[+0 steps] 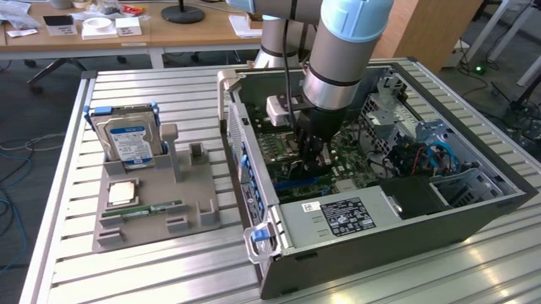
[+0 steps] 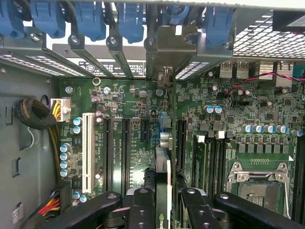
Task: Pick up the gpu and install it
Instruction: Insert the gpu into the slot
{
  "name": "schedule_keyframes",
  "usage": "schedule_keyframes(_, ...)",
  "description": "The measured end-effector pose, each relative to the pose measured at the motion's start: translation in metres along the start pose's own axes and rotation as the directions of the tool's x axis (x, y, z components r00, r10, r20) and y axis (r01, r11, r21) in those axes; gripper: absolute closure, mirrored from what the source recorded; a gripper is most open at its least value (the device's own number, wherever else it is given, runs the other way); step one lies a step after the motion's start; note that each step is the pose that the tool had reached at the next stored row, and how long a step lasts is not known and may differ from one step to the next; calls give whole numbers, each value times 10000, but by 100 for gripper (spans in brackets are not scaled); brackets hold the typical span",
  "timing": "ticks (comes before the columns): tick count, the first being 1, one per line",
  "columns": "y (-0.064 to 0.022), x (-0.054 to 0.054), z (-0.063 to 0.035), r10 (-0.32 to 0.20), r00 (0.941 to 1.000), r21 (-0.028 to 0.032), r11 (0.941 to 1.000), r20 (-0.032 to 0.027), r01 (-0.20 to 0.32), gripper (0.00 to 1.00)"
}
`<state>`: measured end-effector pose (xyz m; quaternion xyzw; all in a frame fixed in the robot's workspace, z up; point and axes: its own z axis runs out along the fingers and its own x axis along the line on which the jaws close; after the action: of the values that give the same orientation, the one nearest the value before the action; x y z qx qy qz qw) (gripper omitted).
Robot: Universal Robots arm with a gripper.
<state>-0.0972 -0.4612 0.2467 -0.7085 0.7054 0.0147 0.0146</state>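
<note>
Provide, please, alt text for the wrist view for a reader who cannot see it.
The tool grips the gpu edge-on between its two black fingers, holding it close to the green motherboard inside the computer case. The gpu lines up among black expansion slots, near a white slot, with blue clips along the case wall beyond.

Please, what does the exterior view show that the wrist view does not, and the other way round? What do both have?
The exterior view adds the hard drive standing in the grey tray on the slatted table, at the exterior view's left of the open computer case. The wrist view adds the gpu, seen edge-on between the gripper fingers, and the white slot beside black slots. Both share the green motherboard and the gripper inside the case.
</note>
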Motion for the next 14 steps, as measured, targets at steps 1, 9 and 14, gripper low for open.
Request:
schedule_keyframes(1,0,0,1,0,10000,0,10000,-1,0,74)
schedule_keyframes(9,0,0,1,0,10000,2,10000,-16,0,74)
schedule_keyframes(14,1,0,1,0,10000,8,10000,-20,0,74)
